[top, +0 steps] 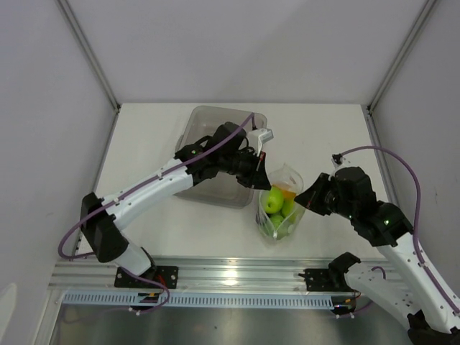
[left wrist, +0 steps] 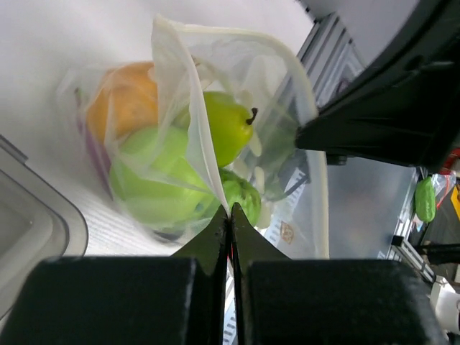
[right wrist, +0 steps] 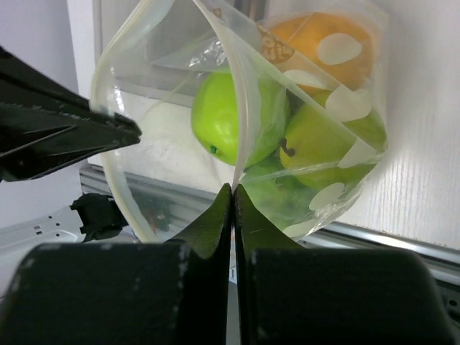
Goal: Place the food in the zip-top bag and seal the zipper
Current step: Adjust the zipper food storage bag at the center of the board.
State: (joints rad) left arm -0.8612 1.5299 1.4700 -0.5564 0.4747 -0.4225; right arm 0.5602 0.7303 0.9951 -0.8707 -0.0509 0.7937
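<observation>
The clear zip-top bag (top: 280, 203) hangs between my two grippers above the table, its mouth open. Inside are green fruits (top: 274, 200) and an orange fruit (top: 286, 190); a purple piece (left wrist: 92, 154) shows faintly at the bag's side. My left gripper (top: 257, 175) is shut on the bag's left mouth edge (left wrist: 208, 169). My right gripper (top: 305, 199) is shut on the right mouth edge (right wrist: 241, 115). The green fruits (right wrist: 233, 115) and the orange fruit (right wrist: 327, 47) show through the plastic in the right wrist view. The zipper strip (right wrist: 108, 144) curves open round the mouth.
The grey translucent tray (top: 215, 144) stands behind the left arm, at the back middle of the table. The metal rail (top: 237, 277) runs along the near edge.
</observation>
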